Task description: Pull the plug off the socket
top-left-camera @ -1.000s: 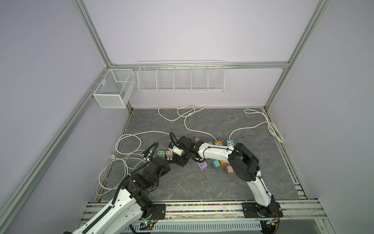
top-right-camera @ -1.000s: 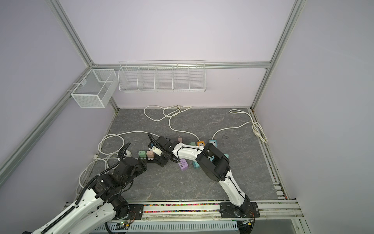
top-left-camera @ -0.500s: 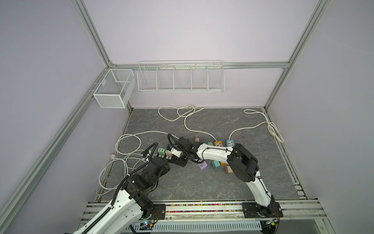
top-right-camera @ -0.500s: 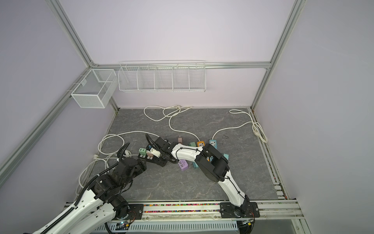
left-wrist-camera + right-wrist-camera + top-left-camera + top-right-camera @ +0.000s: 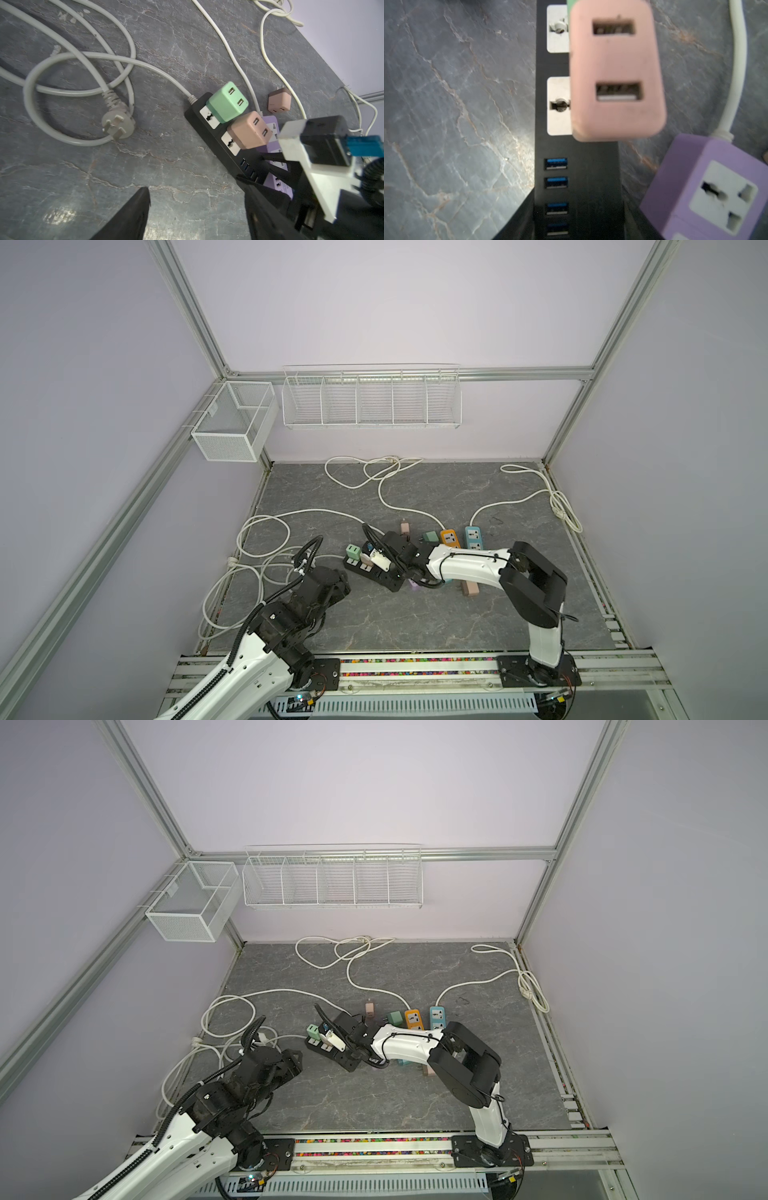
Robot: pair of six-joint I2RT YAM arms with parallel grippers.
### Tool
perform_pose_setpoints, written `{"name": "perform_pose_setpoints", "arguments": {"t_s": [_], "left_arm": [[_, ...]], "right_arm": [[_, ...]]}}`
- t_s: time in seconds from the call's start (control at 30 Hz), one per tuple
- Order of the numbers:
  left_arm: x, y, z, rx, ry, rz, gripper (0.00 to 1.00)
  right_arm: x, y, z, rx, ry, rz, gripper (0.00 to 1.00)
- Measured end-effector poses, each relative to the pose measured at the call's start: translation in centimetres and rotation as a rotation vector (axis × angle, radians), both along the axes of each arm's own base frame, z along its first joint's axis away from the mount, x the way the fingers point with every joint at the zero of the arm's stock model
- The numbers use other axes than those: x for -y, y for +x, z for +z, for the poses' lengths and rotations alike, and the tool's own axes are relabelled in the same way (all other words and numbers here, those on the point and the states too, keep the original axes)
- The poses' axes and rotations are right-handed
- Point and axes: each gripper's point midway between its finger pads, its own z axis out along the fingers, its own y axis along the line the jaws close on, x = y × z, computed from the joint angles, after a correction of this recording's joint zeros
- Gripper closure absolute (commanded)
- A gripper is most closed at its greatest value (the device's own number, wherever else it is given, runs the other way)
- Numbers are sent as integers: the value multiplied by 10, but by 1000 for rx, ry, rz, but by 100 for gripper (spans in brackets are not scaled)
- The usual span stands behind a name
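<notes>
Right gripper (image 5: 379,570) clamps the black power strip (image 5: 552,64) by its USB end, left gripper (image 5: 195,209) hangs spread and empty nearby, and the pink plug (image 5: 614,70) sits seated in its socket beside the green plug (image 5: 226,102), so the pull is not yet done.

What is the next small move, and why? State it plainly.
Probably ease the open left gripper forward until it flanks the green plug. That plug is seated in the black power strip, while the right gripper straddles the strip's USB end, seemingly to brace it; the pink plug sits closer to that gripper.
</notes>
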Motion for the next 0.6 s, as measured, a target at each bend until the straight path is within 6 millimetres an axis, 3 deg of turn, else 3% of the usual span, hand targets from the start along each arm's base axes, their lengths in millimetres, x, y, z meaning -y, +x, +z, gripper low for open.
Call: {"name": "perform_pose_setpoints", "arguments": {"t_s": [0.2, 0.6], "left_arm": [[4, -3, -5, -20, -12, -20, 29], [12, -5, -15, -46, -39, -48, 29]], "right_arm": [[19, -19, -4, -9, -21, -60, 61], [20, -57, -16, -9, -20, -147, 55]]}}
